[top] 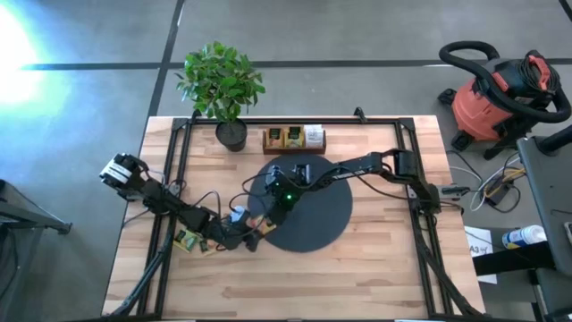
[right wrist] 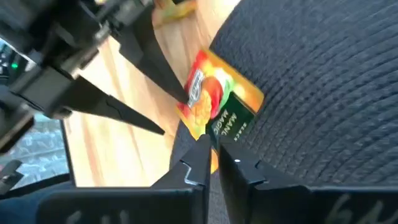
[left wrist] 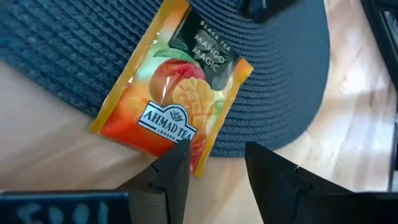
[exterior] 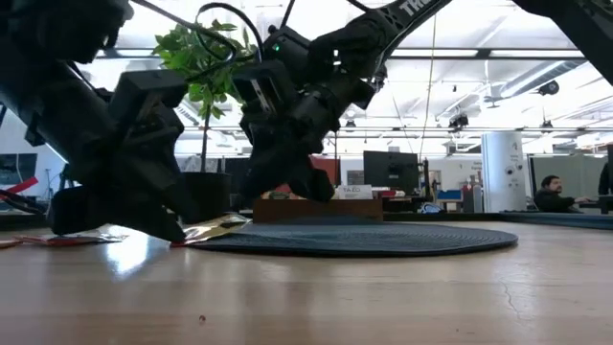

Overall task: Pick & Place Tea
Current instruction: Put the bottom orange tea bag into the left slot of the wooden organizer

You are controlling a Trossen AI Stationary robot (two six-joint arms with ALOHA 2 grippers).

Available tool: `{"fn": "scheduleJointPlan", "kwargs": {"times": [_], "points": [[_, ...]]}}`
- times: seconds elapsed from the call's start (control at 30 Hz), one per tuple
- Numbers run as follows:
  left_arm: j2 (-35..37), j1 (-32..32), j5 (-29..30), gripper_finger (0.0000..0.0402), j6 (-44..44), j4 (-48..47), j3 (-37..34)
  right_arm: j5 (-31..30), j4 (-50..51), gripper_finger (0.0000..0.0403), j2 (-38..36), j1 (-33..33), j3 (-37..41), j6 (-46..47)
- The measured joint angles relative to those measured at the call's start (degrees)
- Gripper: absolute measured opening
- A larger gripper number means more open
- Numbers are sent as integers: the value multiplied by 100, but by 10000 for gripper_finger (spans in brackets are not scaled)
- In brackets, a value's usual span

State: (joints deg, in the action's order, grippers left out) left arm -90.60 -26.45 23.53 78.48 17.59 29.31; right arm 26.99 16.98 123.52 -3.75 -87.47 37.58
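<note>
Right gripper (right wrist: pixel 214 163) is shut and empty near the mango tea sachet (right wrist: pixel 217 102); left gripper (left wrist: pixel 214 165) waits spread just beside it.

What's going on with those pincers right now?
Right pincer shut and empty near orange-yellow mango tea sachet at edge of black woven disc. Left pincer open, beside sachet. Nothing blocking.

Looks like an open-plan office or lab: ceiling strip lights (exterior: pixel 498 57), a monitor (exterior: pixel 390 171), a seated person (exterior: pixel 550 195), a shop vac (top: pixel 500 94).
</note>
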Motion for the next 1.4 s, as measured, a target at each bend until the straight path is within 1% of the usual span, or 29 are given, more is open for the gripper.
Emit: {"fn": "scheduleJointPlan", "kwargs": {"times": [0.1,0.3,0.47,0.6,0.73,1.03,1.4], "points": [[-1,80,66,137,-33,4,-16,-1,-46,48,22,-5,27,-9],[-1,127,137,137,-54,-2,-22,3,-129,115,175,-31,38,168],[-3,128,188,137,-51,-1,-23,49,-154,144,333,-23,38,251],[-7,135,205,137,-49,32,-14,138,-296,147,363,-7,31,313],[-7,136,203,137,-45,67,-22,142,-38,147,294,-17,1,311],[-7,137,198,137,-44,85,-49,-94,135,158,200,-200,-6,248],[-7,167,299,137,-66,81,-53,-126,-158,160,221,-102,-6,250]]}}
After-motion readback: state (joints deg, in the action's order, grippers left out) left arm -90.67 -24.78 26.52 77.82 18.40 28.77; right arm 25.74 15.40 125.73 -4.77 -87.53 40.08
